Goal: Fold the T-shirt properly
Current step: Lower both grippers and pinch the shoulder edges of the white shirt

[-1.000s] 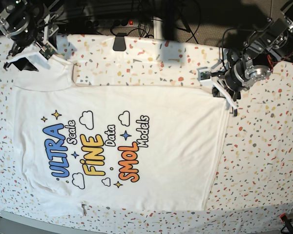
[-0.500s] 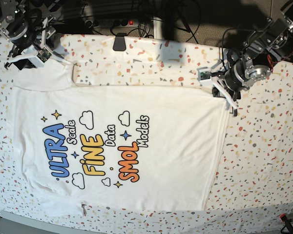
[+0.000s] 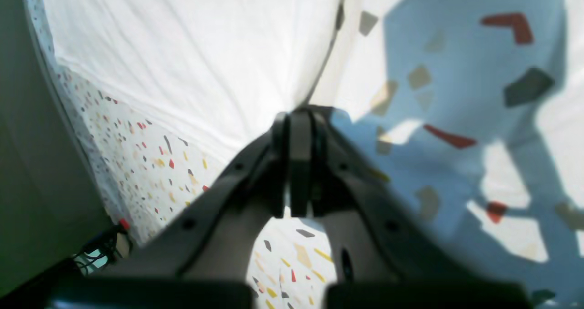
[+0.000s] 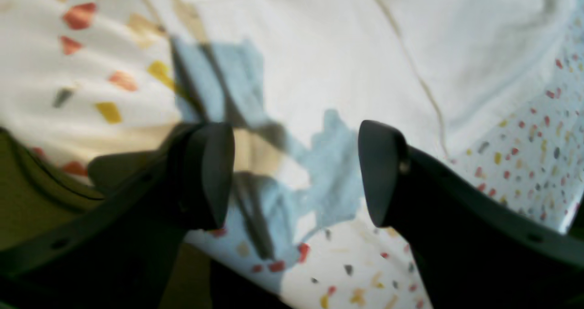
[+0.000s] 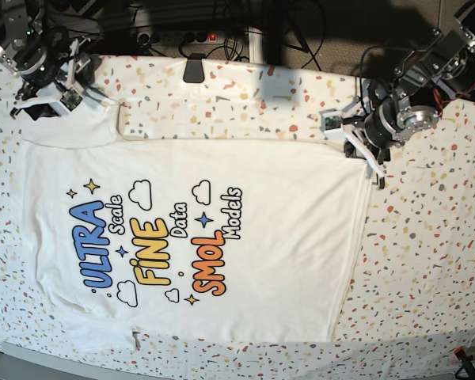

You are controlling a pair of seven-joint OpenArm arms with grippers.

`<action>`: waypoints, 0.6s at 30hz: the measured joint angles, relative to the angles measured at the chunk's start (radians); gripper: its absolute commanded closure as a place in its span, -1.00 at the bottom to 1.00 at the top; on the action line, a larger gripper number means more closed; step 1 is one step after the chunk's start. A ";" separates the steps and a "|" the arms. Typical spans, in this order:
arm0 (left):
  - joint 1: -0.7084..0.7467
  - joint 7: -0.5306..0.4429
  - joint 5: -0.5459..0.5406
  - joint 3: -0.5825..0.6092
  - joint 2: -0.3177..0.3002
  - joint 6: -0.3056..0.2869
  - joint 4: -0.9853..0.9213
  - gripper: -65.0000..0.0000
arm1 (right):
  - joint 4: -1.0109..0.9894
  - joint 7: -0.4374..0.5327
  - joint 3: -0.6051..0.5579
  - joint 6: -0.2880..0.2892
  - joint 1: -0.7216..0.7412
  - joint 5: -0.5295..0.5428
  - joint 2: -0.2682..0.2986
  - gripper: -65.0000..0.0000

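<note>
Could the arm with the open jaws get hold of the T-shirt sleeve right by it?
Probably yes. The right gripper hangs just above the sleeve of the T-shirt, jaws wide open, and nothing lies between them in either view.

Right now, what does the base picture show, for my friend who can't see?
A white T-shirt lies print-up on a speckled tablecloth. The left gripper is shut at its edge; the right gripper hangs open over a sleeve.
</note>
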 measured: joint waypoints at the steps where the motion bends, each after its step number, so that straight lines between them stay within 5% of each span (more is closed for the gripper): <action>1: 0.000 0.000 0.000 0.000 0.000 0.000 0.000 1.00 | 0.000 0.001 -0.018 0.002 0.000 0.000 0.000 -0.27; 12: 0.000 0.011 0.000 0.000 0.002 0.000 0.000 1.00 | -0.025 0.020 -0.132 -0.002 0.010 -0.061 0.003 -0.27; 18: 0.000 0.011 0.000 0.000 0.002 0.000 0.000 1.00 | -0.027 0.011 -0.138 -0.076 0.012 -0.087 0.006 -0.27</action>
